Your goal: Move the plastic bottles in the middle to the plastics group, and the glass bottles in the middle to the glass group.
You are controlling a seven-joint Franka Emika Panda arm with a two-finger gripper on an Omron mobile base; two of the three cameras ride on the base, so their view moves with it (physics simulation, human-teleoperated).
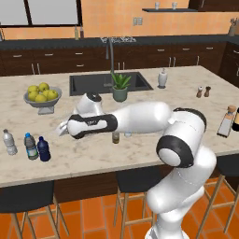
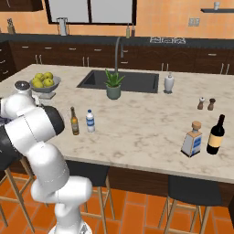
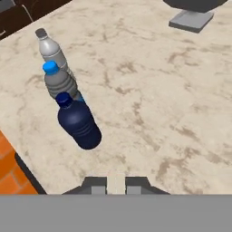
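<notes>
Near the bench's left front corner, the navy bottle stands beside the blue-capped bottle and the greyish clear bottle, so it looks already delivered to the plastics group. Pincer sits just above and behind it, nothing between the fingertips, gap narrow; whether it's opening or closed I can't tell for sure. In the hand view the navy bottle is ahead of the tips, apart from them, upright, just touching or overlapping the blue-capped one.

Judgement: release/retreat phase of the first plastic. Left in the middle, toward the front edge: blue-capped white bottle and amber bottle, side by side. Next move calls for lifting clear without clipping the navy bottle, then swinging to the blue-capped white one. Glass group, tan-topped bottle and dark bottle, is at the right front edge.
</notes>
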